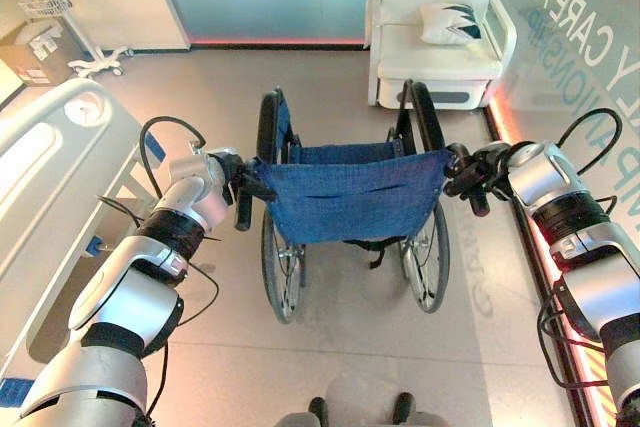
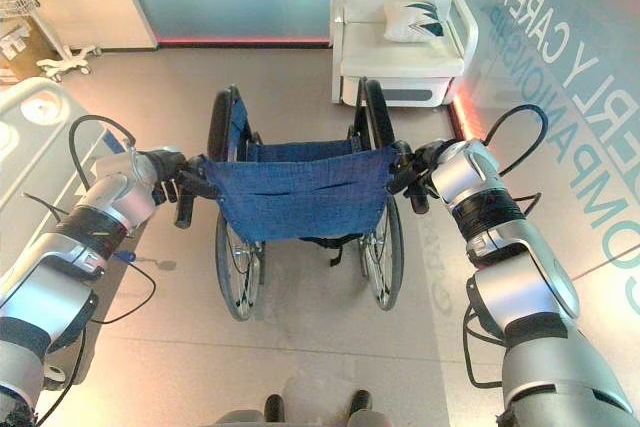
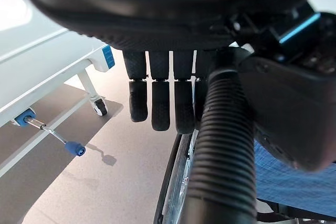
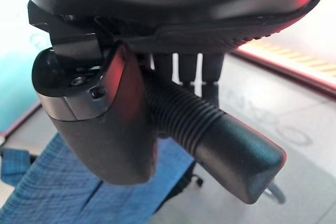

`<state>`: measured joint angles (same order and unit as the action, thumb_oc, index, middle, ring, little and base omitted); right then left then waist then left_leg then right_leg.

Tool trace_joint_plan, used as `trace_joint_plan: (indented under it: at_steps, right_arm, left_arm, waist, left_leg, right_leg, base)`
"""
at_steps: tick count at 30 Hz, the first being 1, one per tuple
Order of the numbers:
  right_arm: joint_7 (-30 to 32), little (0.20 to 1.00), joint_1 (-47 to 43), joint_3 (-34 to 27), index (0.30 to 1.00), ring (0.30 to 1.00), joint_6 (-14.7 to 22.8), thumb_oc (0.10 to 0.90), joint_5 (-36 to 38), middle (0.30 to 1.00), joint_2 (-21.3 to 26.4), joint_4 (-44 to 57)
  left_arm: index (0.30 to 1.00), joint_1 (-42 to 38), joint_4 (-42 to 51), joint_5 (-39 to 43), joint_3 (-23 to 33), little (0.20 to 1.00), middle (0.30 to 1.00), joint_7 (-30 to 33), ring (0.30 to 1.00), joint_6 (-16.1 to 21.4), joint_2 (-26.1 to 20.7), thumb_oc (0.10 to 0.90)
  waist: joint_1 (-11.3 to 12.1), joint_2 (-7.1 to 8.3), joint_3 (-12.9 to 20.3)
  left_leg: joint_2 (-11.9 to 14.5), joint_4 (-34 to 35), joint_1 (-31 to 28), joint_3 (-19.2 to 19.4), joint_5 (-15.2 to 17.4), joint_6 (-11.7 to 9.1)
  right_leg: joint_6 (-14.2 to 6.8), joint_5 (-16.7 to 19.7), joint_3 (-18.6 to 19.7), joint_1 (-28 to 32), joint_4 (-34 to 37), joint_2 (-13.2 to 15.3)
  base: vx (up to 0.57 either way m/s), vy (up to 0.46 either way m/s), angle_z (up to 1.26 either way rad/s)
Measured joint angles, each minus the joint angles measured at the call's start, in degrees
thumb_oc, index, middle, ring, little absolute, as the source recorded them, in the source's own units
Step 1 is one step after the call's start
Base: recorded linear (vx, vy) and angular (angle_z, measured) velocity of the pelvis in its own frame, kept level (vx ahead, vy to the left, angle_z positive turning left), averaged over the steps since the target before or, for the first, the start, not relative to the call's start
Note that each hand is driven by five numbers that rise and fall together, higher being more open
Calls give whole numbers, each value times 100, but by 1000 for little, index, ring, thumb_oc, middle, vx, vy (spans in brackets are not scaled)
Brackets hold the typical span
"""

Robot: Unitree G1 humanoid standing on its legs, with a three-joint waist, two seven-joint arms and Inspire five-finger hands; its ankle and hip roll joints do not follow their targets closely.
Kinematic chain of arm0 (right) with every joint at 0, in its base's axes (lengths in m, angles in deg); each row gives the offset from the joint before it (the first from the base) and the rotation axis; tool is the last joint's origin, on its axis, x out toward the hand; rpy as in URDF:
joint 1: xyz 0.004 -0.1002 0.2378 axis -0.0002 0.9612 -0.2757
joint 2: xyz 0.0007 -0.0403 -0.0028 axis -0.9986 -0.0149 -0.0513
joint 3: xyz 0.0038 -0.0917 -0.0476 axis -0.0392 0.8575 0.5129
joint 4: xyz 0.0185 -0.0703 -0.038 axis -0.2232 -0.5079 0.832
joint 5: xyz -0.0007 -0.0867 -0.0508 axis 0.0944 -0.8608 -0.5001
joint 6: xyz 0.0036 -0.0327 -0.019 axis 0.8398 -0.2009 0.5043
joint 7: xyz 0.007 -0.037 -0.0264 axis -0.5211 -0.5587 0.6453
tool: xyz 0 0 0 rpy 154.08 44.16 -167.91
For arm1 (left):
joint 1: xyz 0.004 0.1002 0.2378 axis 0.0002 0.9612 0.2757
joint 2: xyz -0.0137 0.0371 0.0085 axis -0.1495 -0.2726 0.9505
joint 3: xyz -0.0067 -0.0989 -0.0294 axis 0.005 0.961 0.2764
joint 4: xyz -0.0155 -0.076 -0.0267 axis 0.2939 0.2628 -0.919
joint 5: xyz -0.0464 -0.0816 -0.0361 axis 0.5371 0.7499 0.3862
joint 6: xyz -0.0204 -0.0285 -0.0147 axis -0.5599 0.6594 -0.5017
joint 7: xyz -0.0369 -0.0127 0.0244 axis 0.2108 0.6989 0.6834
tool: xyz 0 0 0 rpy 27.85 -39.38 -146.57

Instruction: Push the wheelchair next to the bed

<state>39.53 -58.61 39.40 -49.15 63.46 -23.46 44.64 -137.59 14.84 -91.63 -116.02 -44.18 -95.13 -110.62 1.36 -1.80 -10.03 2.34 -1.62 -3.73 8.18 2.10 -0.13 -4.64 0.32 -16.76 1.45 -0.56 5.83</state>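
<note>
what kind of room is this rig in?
Likely a care or hospital-style room: a white bed with side rails on the left, a blue-backed wheelchair in the middle, and a white armchair by frosted glass.

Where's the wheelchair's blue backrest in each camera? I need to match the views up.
Left eye view: blue backrest at centre, stretched between both hands.
Right eye view: centre, a little left of the middle.
Left wrist view: a blue strip beside the ribbed push handle.
Right wrist view: blue cloth beneath the thumb.
Shared landmark: the backrest's blue cloth itself.
</note>
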Motion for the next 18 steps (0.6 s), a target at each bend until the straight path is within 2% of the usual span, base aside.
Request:
trace_joint_plan:
  at_steps: [5,12,18]
  right_arm:
    - [32,300,0,107,300,300,178,400,-3,300,18,-76]
    - [390,300,15,113,300,300,312,400,25,300,18,-123]
    - [781,300,16,107,300,300,321,400,28,300,16,-27]
  left_arm:
    - [300,28,-42,154,2,300,300,244,300,14,22,400]
    - [300,494,65,1217,253,300,300,1676,300,243,39,400]
    - [300,574,188,1484,273,300,300,2150,300,313,38,400]
  waist:
    - [8,-3,-1]
    - [34,-108,-16]
    - [49,-166,-76]
  left_leg:
    - [1,0,-8,-1,0,0]
    - [-12,-21,-3,-18,1,3]
    - [-37,-108,147,-34,11,18]
  right_leg:
    - [0,0,-1,8,-1,1]
    - [-7,-25,-35,-5,-72,31]
    - [-13,-156,-106,-197,-352,119]
  base:
    - [41,43,0]
    - [45,78,1]
    - [17,95,2]
